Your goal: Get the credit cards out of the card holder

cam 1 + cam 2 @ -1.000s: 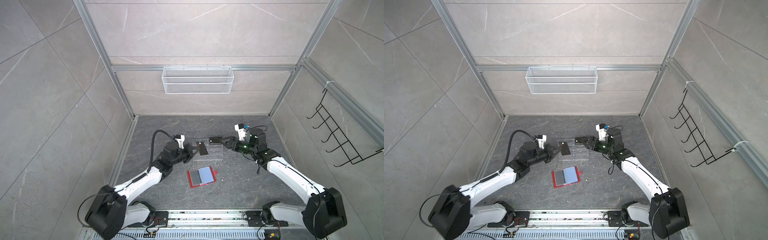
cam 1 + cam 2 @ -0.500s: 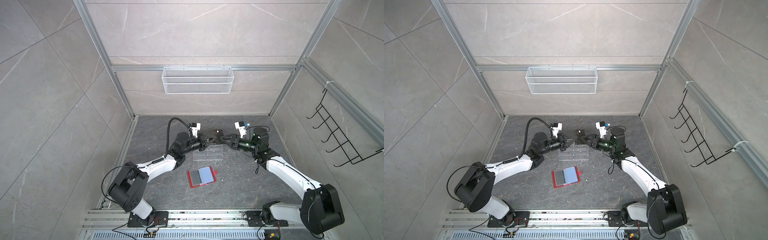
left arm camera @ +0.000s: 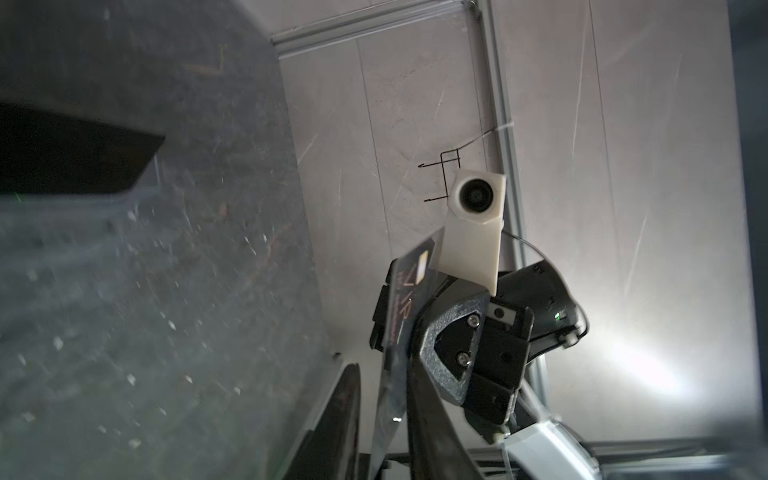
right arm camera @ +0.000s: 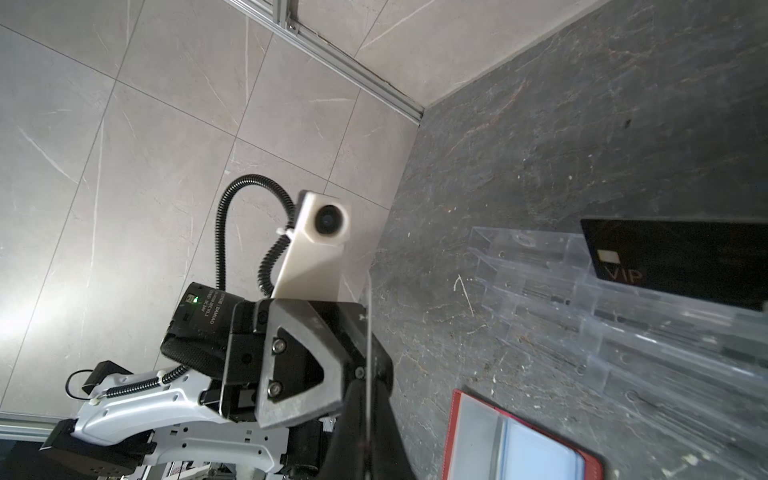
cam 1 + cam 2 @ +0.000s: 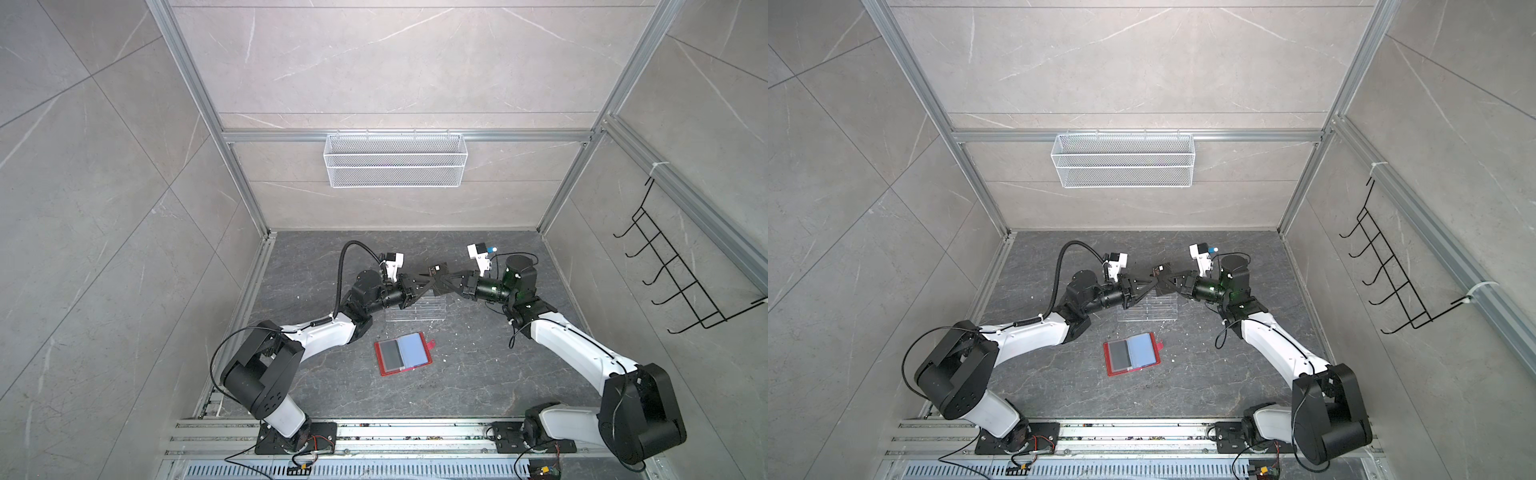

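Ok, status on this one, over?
Right hand shut on VIP card by clear rack. Left hand at same card, grip unclear. Card holder open, grey and light-blue sleeves inside. Nothing blocking.

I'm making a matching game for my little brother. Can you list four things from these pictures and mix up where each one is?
Things: 1 card holder; 2 VIP card; 3 wire basket; 4 black hooks.
Places: A on the back wall; B pinched in the right gripper; C on the side wall; D lying open on the table.
Pairs: 1-D, 2-B, 3-A, 4-C.
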`<state>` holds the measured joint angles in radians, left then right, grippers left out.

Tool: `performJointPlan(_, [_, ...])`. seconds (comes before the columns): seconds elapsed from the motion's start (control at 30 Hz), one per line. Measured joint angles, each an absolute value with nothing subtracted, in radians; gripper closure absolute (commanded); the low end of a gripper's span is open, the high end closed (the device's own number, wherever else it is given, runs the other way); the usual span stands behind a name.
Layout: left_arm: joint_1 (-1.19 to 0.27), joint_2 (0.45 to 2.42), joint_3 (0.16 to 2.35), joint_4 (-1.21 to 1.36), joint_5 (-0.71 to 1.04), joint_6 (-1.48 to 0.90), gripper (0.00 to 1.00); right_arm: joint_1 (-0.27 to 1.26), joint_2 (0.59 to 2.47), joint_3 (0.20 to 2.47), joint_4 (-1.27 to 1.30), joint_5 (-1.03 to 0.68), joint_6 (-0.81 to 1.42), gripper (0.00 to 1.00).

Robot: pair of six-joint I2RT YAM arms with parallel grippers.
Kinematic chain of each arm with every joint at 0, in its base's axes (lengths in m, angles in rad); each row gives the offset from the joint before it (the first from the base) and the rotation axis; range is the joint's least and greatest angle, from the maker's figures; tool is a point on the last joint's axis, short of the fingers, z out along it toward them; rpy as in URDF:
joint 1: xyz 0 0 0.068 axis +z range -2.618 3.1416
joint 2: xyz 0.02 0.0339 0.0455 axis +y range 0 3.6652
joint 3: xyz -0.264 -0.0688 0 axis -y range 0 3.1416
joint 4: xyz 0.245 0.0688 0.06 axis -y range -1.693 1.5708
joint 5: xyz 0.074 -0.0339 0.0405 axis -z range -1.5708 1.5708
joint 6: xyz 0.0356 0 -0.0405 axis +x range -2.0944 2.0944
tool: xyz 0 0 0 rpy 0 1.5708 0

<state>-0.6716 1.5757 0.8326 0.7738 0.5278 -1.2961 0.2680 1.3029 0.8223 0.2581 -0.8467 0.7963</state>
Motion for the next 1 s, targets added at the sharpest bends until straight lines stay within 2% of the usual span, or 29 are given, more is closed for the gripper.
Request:
performJointPlan(0.17, [-0.643, 1.377, 0.825, 0.375, 0.416, -1.089, 0.28, 0.268, 1.292, 0.967, -0.119, -0.736, 0.436, 1.00])
performJointPlan(0.3, [-0.638, 1.172, 0.859, 0.081, 0.253, -0.900, 0.17, 0.268, 1.305, 1.081, -0.318, -0.631, 0.106, 1.00])
performJointPlan(0.47, [-0.638, 0.999, 0.883, -0.189, 0.044, -0.720, 0.13, 0.268, 1.453, 1.270, -0.499, -0.498, -0.248, 1.00])
performJointPlan(0.67, [-0.637, 0.915, 0.883, -0.357, -0.117, -0.579, 0.12, 0.273, 1.593, 1.398, -0.599, -0.468, -0.627, 1.00])
performJointPlan(0.87, [-0.636, 0.886, 0.878, -0.380, -0.162, -0.508, 0.13, 0.284, 1.694, 1.517, -0.681, -0.477, -0.977, 1.00])
performJointPlan(1.0, [-0.636, 0.899, 0.869, -0.381, -0.167, -0.495, 0.13, 0.295, 1.753, 1.564, -0.707, -0.475, -1.132, 1.00])
